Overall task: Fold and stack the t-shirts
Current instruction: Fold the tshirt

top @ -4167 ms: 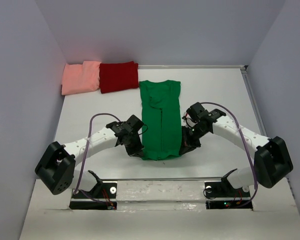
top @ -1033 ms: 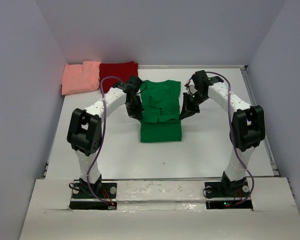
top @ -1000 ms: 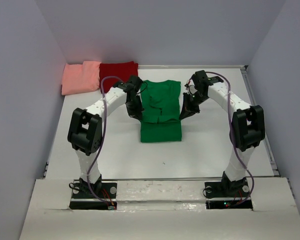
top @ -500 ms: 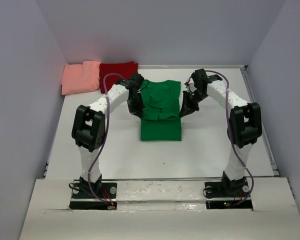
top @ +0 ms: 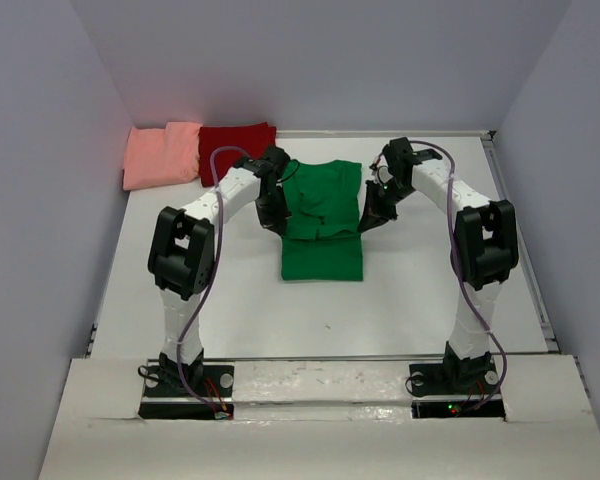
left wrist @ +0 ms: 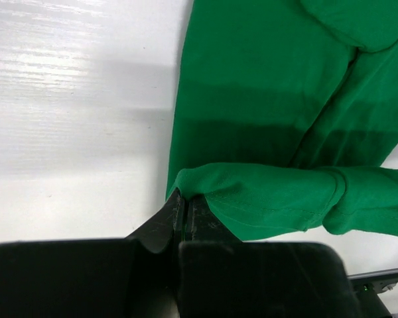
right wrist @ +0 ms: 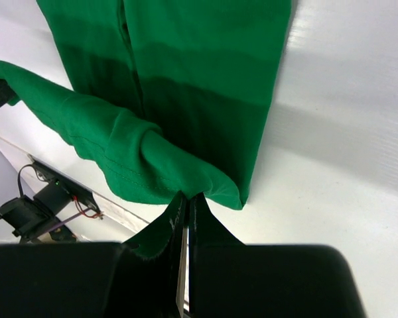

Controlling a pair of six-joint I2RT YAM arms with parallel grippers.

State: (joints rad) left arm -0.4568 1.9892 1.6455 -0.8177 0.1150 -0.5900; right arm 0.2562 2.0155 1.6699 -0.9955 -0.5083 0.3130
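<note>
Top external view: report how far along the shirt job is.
Done: the salmon-pink folded fabric shirt and dark red folded shirt lie side by side at the far-left corner, unstacked. In hand: left gripper and right gripper are each shut on the hem of the bright green t-shirt, doubling it over itself. Left: lay that fold down, then stack all three.

A white counter (top: 420, 290) with a flat, slightly glossy top, enclosed by pale walls on three sides. Three t-shirts lie on it. A bright green t-shirt (top: 322, 262) lies lengthwise in the middle, folded narrow, its near end flat on the surface and a band of cloth raised in a fold across it. In the far left corner, a folded salmon-pink t-shirt (top: 162, 155) and a folded dark red t-shirt (top: 237, 150) lie side by side, touching, the pink one nearest the left wall.
</note>
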